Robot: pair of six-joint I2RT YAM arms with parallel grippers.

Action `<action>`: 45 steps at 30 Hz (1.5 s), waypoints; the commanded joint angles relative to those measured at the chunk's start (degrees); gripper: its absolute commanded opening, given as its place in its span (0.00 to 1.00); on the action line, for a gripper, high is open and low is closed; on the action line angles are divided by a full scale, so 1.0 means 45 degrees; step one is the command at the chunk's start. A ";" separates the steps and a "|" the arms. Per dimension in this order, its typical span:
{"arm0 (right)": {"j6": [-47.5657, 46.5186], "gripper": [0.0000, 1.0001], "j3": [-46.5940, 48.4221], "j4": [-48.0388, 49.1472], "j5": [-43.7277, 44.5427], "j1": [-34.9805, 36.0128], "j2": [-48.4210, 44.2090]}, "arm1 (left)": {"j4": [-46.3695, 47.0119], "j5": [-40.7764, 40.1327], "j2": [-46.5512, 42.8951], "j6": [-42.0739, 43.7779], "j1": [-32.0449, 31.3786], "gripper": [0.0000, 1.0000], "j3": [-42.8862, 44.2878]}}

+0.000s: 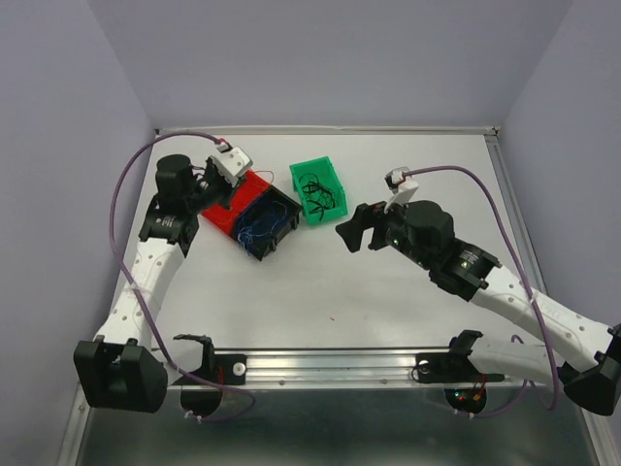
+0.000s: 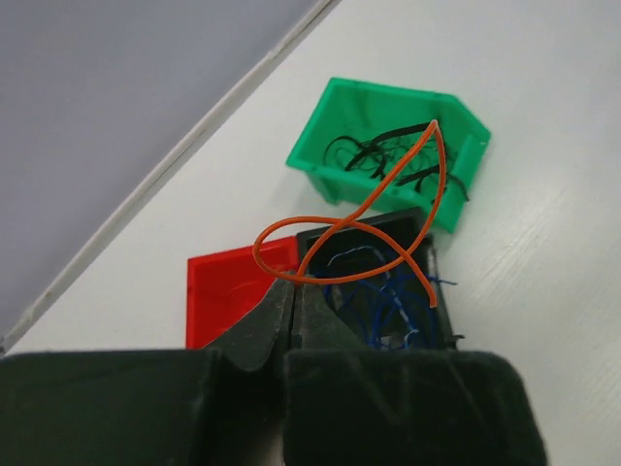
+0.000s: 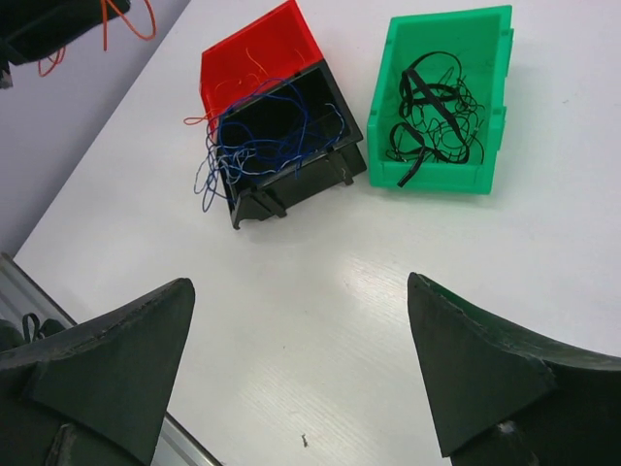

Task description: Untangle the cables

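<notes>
My left gripper (image 2: 291,301) clamps orange wire (image 2: 320,219), loop pointing away toward green bin (image 2: 388,102) | right gripper (image 3: 299,283) jaws apart

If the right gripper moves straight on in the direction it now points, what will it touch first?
Most likely nothing short of the bins: the open right gripper points nearly level, well above the table. Further along lies the gap between black bin and green bin. Depth is uncertain.

Top camera looks down; both close wrist cameras share the green bin (image 3: 437,179).
</notes>
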 commanded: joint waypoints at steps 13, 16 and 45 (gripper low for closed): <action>0.0316 0.96 -0.0954 0.0907 0.0845 -0.0053 -0.0666 | 0.5830 0.1133 0.5096 -0.4615 0.2993 0.00 0.0451; 0.0336 0.96 -0.1071 0.0966 0.0845 -0.0073 -0.0764 | 0.8204 0.0701 0.6171 -0.6233 0.3129 0.00 -0.0054; 0.0609 0.96 -0.1462 0.1103 0.0864 -0.0053 -0.1038 | -0.0395 -0.2380 0.9963 -0.0929 0.2469 0.00 0.3261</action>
